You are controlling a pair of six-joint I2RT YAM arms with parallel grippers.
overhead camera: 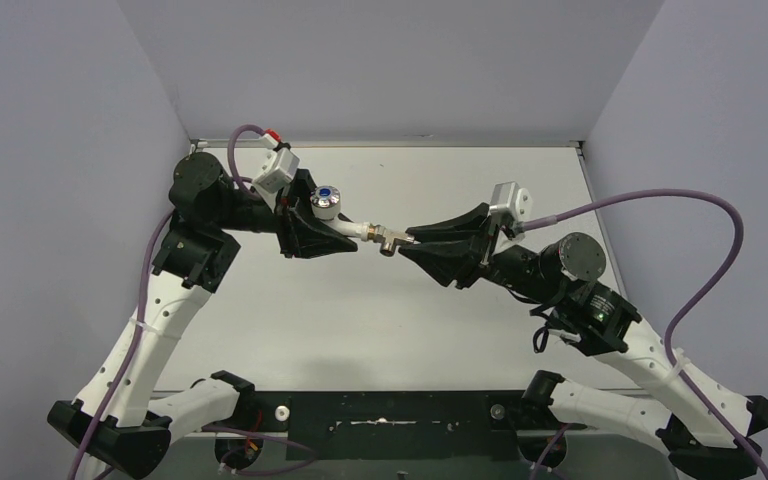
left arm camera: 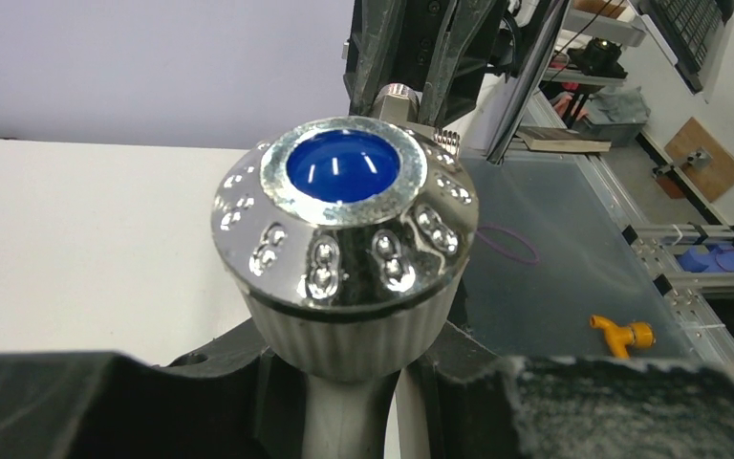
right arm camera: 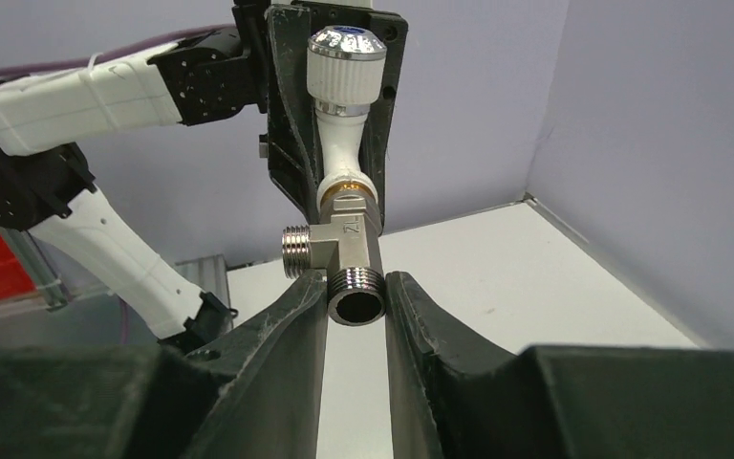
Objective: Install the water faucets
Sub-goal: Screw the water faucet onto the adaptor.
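Both arms meet above the middle of the table. My left gripper (overhead camera: 332, 236) is shut on the white stem of the water faucet (overhead camera: 345, 225), whose chrome knob (overhead camera: 327, 200) with a blue dot points up. In the left wrist view the knob (left arm camera: 344, 220) fills the middle, its stem clamped in the left gripper (left arm camera: 363, 406). My right gripper (overhead camera: 412, 240) is shut on the grey metal threaded fitting (overhead camera: 392, 238). In the right wrist view the fitting (right arm camera: 344, 244) sits in the tips of the right gripper (right arm camera: 356, 298), and its far end touches the faucet's (right arm camera: 342, 143) brass end.
White table (overhead camera: 360, 320) enclosed by grey walls at left, back and right. Purple cables loop beside both arms. Off the table, an orange tap (left arm camera: 621, 333) lies on a clear sheet, with blue parts (left arm camera: 717, 260) beyond it.
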